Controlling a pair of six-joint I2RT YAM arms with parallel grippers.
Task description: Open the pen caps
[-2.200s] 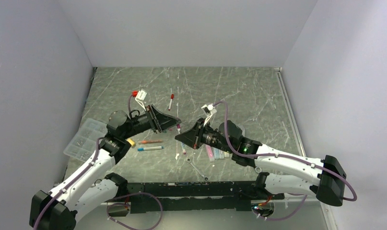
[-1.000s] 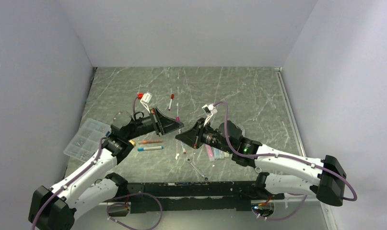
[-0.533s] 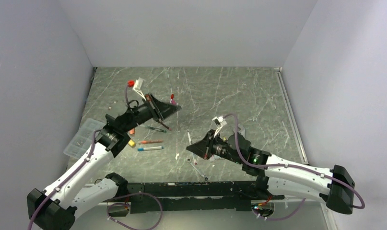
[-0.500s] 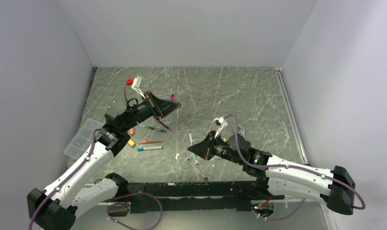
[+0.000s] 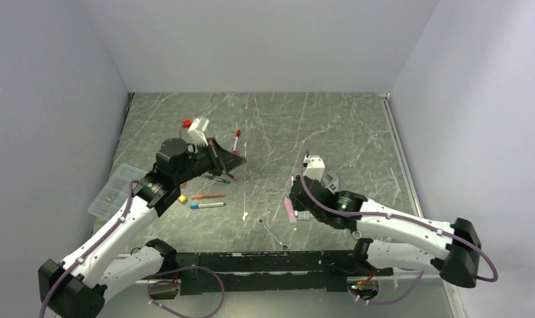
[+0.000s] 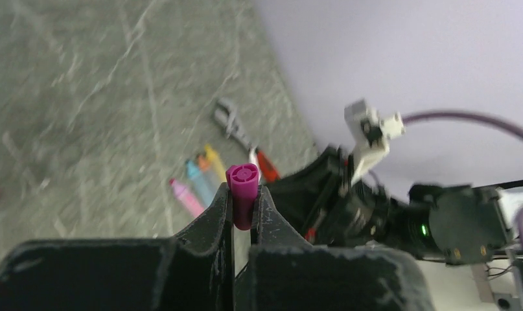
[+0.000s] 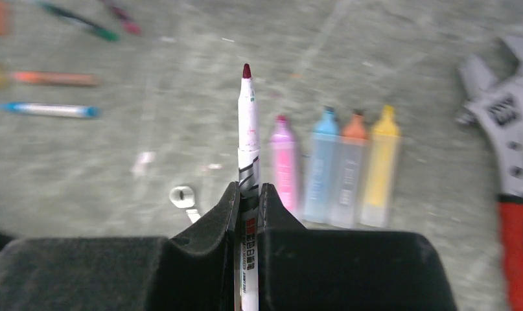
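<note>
Top external: marbled tabletop (image 5: 331,126), pale walls (image 5: 264,46)

I am pulling my end effectors apart from their meeting above the bench (image 5: 357,132): my left end effector (image 6: 244,197) is carrying the magenta cap (image 6: 242,176) away leftward, while my right end effector (image 7: 249,191) is swinging the now bare-tipped marker (image 7: 248,123) rightward, over the row of highlighters (image 7: 330,170).

We look down from above and behind the arm bases, taking in the whole worktop (image 5: 317,126). The wrist views sit close behind the left claw (image 6: 244,194) and right claw (image 7: 249,188) — both share the highlighter row (image 7: 330,172) with the overhead view.
</note>
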